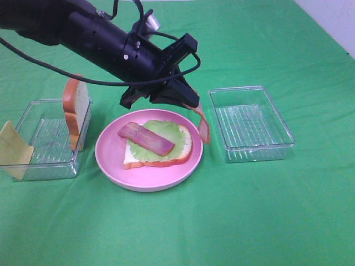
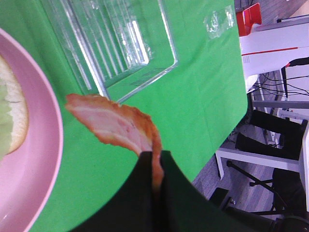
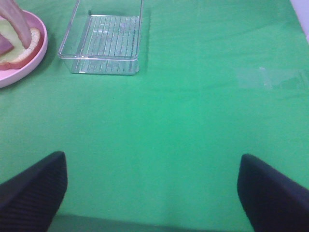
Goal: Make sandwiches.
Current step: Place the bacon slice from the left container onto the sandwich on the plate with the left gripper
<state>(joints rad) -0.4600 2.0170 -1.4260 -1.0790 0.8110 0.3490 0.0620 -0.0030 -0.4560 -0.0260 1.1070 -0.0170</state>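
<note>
stacked: bread slice [image 1: 133, 159], lettuce [image 1: 173, 132], bacon strip [image 1: 145, 138]
left gripper [image 2: 154, 164]: we pinch second bacon strip [image 2: 116, 125]
right gripper [image 3: 152, 193]: spread, empty
todo: cheese square [image 1: 12, 147], top bread slice [image 1: 75, 108]

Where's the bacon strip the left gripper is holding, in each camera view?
Exterior high: the bacon strip hangs from the left gripper, between the pink plate and the right tray.
Left wrist: mid-frame, pinched in the shut jaws, beside the plate rim.
Right wrist: in a corner, overlapping the plate.
Shared landmark: the pink plate.
</note>
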